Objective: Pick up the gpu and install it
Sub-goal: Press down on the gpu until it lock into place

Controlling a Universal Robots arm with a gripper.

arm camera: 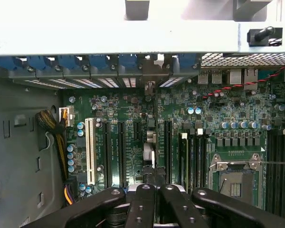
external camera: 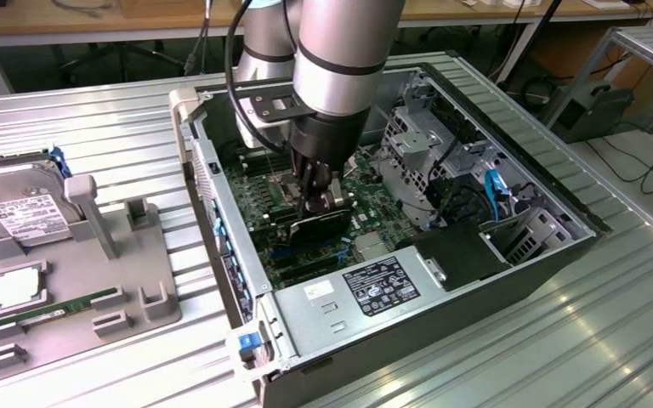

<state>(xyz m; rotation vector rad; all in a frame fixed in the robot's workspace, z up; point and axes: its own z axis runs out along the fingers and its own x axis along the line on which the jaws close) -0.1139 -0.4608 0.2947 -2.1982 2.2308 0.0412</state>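
Exterior view: the arm reaches down into the open computer case [external camera: 417, 170] that lies on its side on the bench [external camera: 111, 127], and the hand [external camera: 319, 197] sits low over the motherboard [external camera: 261, 204] with its fingers drawn together just above the top edge of the gpu [external camera: 317, 228], a thin black card standing on edge just above the board. The hand is empty; the step in hand is judged to be the seating of the card in its slot. That calls for the card's lower edge to line up squarely along one of the long black expansion slots [arm camera: 108, 152] and its bracket end to meet the rear slot openings [arm camera: 109, 81] before any downward press, since a skewed card would likely bind. The gpu's long axis runs roughly from the case's rear wall, at the exterior view's left, toward the drive cage [external camera: 417, 144], parallel to the slots; which end carries the bracket cannot be told. In the wrist view the closed fingers [arm camera: 147, 204] hide most of the card.
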